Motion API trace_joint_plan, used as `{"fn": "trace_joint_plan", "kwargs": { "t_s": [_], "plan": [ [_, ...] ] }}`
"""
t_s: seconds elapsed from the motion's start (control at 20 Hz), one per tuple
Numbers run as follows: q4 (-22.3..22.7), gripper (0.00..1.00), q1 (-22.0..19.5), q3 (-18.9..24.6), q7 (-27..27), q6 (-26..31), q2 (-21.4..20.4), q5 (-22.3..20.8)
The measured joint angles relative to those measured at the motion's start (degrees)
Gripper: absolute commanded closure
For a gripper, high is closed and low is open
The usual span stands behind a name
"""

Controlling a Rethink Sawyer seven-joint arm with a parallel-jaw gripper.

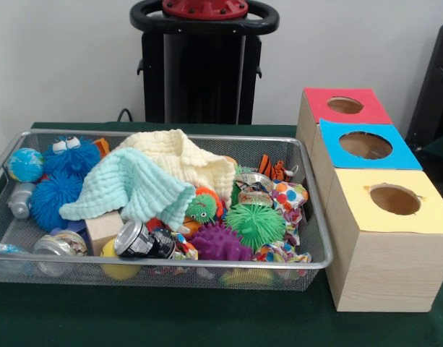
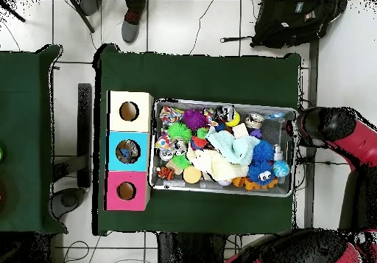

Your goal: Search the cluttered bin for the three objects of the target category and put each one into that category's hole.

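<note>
Gripper state cannot be told. Only the red and black arm point(image 2: 340, 131) shows, in the overhead view, with its dark end close to one short side of the cluttered bin point(image 1: 316, 217); the gripper itself is not made out there.

Inside that end of the bin, one clear plastic bottle point(image 1: 20, 199) lies against the mesh wall beside a fuzzy blue ball point(image 1: 58, 199), below a small globe ball point(image 1: 24, 165). A second clear bottle point(image 1: 3, 249), with a blue band, lies in the nearest front-view corner, next to a dented metal can point(image 1: 60, 244). A third is not made out.

A mint cloth point(image 1: 131, 188) and a cream cloth point(image 1: 183, 159) drape over the middle of the pile. A green spiky ball point(image 1: 256, 224) and a purple spiky ball point(image 1: 217, 244) sit toward the other end.

Beside that end stand three pale wooden boxes in a row. The red-topped hole point(image 1: 345, 105) is at the row's end nearest the pedestal, then the blue-topped hole point(image 1: 366, 144), then the yellow-topped hole point(image 1: 394, 199).
</note>
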Motion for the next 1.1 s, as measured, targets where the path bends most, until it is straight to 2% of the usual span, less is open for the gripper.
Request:
{"fn": "trace_joint_plan", "kwargs": {
  "t_s": [0.4, 0.65, 1.1],
  "plan": [
    [-0.2, 0.00, 0.3, 0.0, 0.2, -1.3, 0.1, 2.1],
    [-2.0, 0.00, 1.9, 0.0, 0.5, -1.7, 0.9, 4.8],
    [-9.3, 0.00, 6.7, -0.6, 3.0, -1.7, 4.5, 8.7]
  ]
}}
